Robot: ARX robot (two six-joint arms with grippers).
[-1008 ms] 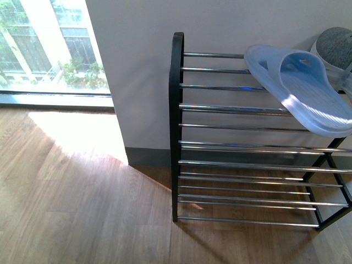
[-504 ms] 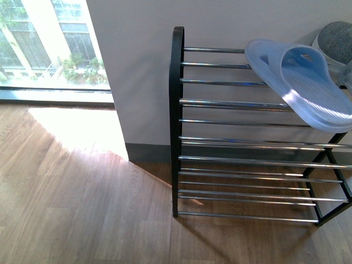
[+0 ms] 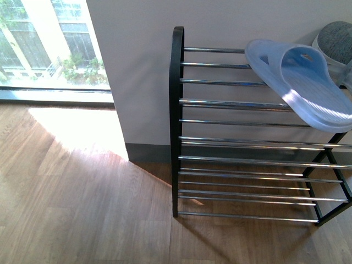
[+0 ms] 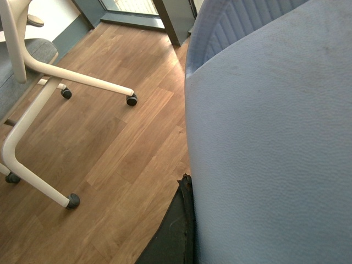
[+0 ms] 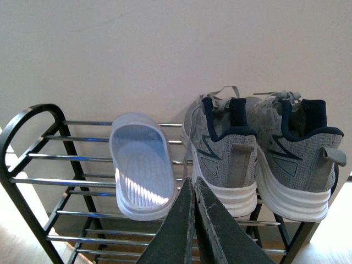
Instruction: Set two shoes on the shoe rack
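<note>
Two grey sneakers (image 5: 264, 154) stand side by side on the shoe rack's (image 5: 33, 159) top shelf, beside a blue slipper (image 5: 142, 165); right gripper (image 5: 193, 209) empty, jaws pressed together; left gripper unseen

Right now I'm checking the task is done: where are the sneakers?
Right wrist view: both sneakers stand side by side on the rack's top shelf, beside the slipper.

Two grey knit sneakers (image 5: 224, 151) (image 5: 297, 154) with white soles and navy lining stand upright side by side on the black-framed chrome-rod shoe rack's (image 5: 38, 159) top shelf, toes toward its back edge.
</note>
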